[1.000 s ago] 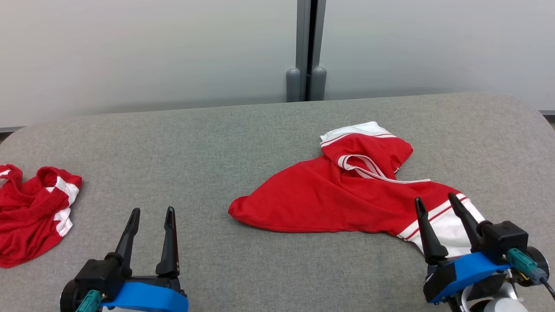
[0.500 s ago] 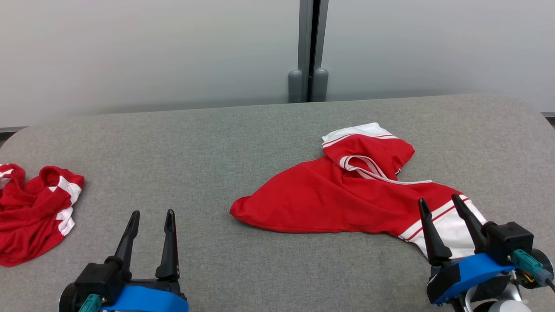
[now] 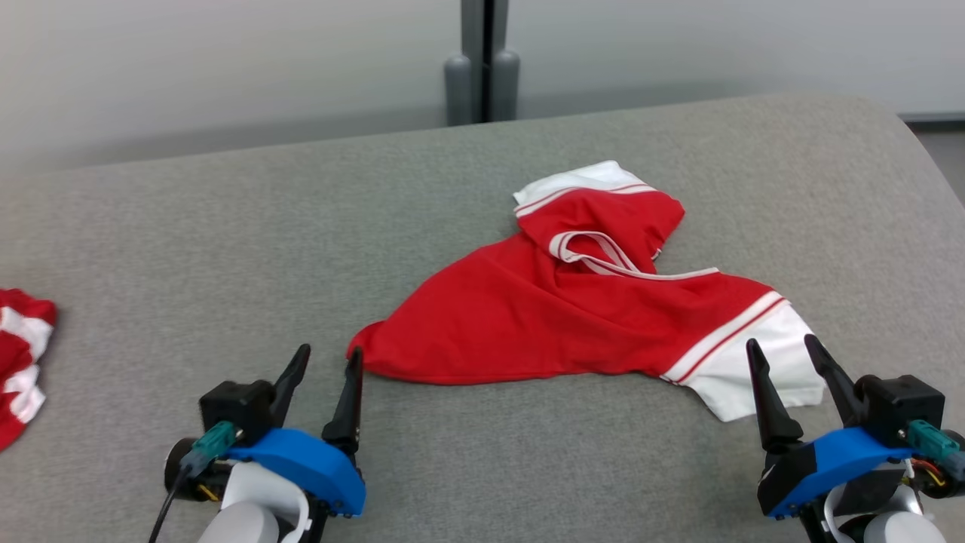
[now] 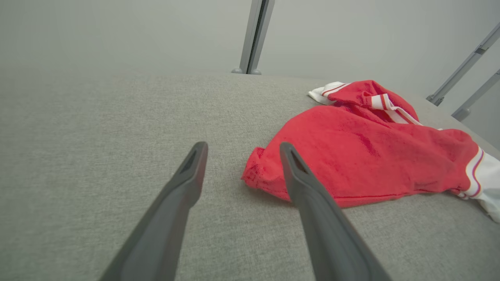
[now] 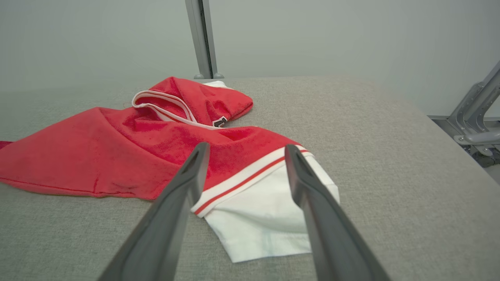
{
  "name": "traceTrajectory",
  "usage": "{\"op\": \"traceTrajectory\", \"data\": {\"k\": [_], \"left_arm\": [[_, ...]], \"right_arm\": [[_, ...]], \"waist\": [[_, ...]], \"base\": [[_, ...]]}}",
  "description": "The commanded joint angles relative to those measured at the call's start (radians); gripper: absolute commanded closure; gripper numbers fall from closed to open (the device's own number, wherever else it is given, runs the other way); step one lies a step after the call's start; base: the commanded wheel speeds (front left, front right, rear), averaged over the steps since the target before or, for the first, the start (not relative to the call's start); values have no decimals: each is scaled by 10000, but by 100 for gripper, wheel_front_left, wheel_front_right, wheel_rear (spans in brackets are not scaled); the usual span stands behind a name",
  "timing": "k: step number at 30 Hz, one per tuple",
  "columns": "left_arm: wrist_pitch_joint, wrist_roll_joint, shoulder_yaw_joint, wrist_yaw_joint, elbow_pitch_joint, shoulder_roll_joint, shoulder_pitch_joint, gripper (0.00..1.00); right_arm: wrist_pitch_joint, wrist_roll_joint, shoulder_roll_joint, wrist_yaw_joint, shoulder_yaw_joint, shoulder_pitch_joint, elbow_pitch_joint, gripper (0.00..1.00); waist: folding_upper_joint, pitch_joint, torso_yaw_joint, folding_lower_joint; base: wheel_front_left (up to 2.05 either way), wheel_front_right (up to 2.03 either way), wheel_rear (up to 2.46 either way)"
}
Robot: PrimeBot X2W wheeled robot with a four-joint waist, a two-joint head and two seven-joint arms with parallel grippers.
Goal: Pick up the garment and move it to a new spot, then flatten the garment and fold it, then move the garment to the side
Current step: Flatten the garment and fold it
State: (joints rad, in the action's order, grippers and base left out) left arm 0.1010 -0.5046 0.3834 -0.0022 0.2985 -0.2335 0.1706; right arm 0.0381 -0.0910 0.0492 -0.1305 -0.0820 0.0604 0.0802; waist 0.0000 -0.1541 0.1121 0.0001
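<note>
The garment (image 3: 573, 309) is a red shirt with white sleeves and striped trim, lying crumpled on the grey cloth table (image 3: 226, 249). My left gripper (image 3: 328, 354) is open at the garment's near left corner, its right fingertip just beside the red hem. In the left wrist view that gripper (image 4: 243, 145) has the corner of the garment (image 4: 363, 156) just ahead, between the fingertips and to their right. My right gripper (image 3: 781, 343) stands open at the white sleeve's near edge. In the right wrist view its open fingers frame the sleeve of the garment (image 5: 265, 210).
A second red and white garment (image 3: 19, 362) lies at the table's far left edge. The table's rounded right edge (image 3: 927, 166) drops off to the floor. A grey post (image 3: 482, 60) stands against the wall behind. A metal frame (image 5: 472, 117) sits right of the table.
The head camera has shifted, so the whole picture slid left and up. My left gripper has moved right, up to the garment's left corner. Both grippers stay open.
</note>
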Motion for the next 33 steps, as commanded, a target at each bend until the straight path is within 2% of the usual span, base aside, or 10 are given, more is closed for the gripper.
{"op": "traceTrajectory", "data": {"k": [1,5,11,12,13,17,26,31,32,33], "left_arm": [[-116,-65,56,-108,260,98,295,0],[-347,-84,140,-159,1160,149,834,0],[-581,-205,-159,415,2112,283,1332,0],[-550,-207,-188,440,2161,287,1377,73],[-613,-258,-183,406,2240,294,1407,100],[-612,-303,-134,307,2340,271,1474,100],[-566,-222,117,109,2334,285,1626,100],[-576,-252,208,60,2323,280,1660,100],[-572,-251,231,56,2316,285,1672,100],[-554,-258,255,40,2298,309,1675,100]], "right_arm": [[-70,-58,25,-5,-43,206,54,0],[-116,-216,21,-5,-42,341,364,0],[-11,-514,25,-5,39,662,1112,0],[23,-548,23,-5,-9,711,1260,0],[46,-595,26,-5,-100,773,1430,0],[63,-506,25,-5,-388,1113,2019,0],[211,460,26,-4,-1412,2131,3968,0],[149,346,-11,-16,-1076,2609,5294,0],[214,382,-18,-14,-1047,2643,5558,70],[287,373,-40,-14,-946,2653,5766,100]], "waist": [[0,-134,127,-1],[0,-470,466,-1],[0,-818,841,-1],[0,-865,876,-1],[0,-899,897,-1],[0,-1031,920,-1],[0,-1340,675,-1],[0,-1463,627,-1],[0,-1473,611,-1],[0,-1470,585,-1]], "base": [[0,0,0],[0,0,0],[0,0,0],[0,0,0],[0,0,0],[0,0,0],[0,0,0],[0,0,0],[0,0,0],[0,0,0]]}}
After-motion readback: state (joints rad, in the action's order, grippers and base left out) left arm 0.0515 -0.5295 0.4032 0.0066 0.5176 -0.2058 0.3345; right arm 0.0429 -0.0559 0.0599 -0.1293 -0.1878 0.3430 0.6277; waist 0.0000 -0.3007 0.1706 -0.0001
